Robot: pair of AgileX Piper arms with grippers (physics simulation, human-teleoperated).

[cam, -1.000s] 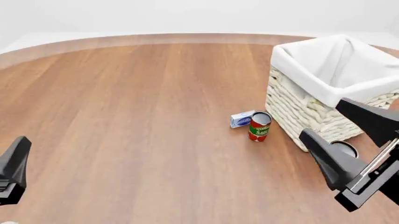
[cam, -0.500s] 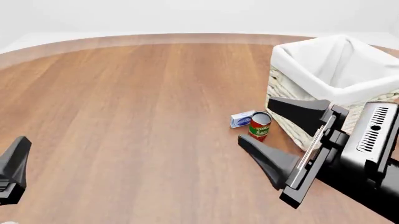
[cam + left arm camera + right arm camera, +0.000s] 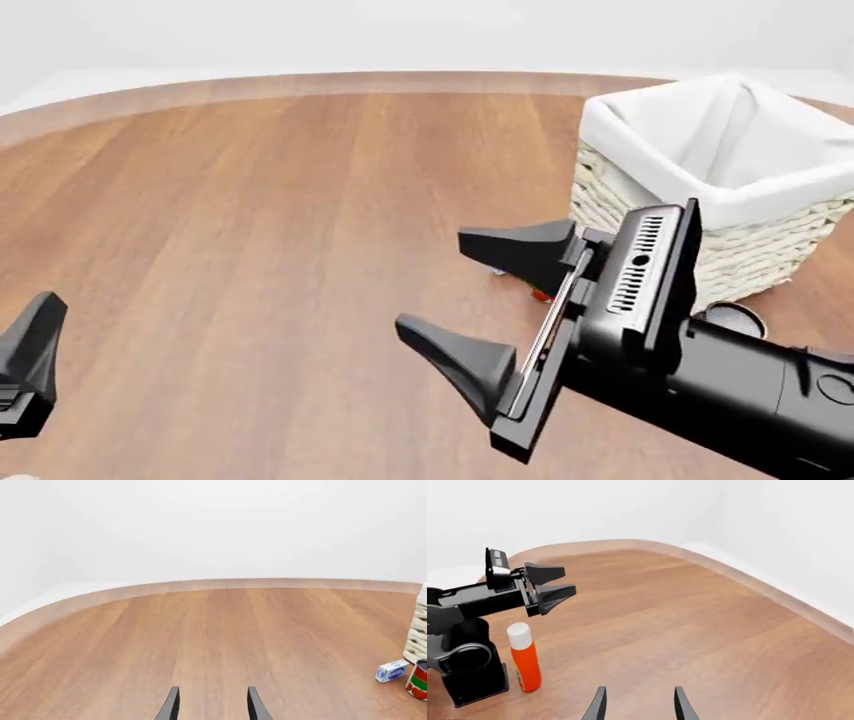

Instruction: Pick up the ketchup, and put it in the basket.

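Observation:
The ketchup (image 3: 525,664) shows only in the right wrist view: a red bottle with a white cap, standing upright on the table beside the left arm's base. It is out of the front view. My right gripper (image 3: 430,281) is open and empty, turned toward the left side of the table, with the bottle well ahead of its fingertips. My left gripper (image 3: 212,704) is open and empty, low at the near left; it hangs above and beyond the bottle. The basket (image 3: 747,205), cream wicker with white lining, stands at the far right.
A small blue-and-white box (image 3: 391,671) and a red-and-green can (image 3: 419,681) sit just left of the basket (image 3: 420,640); my right arm covers them in the front view. Another can's top (image 3: 734,318) peeks out at the basket's near corner.
My right arm has swung from the right edge toward the table's middle and turned left, now covering the box and the can. The left arm has not moved.

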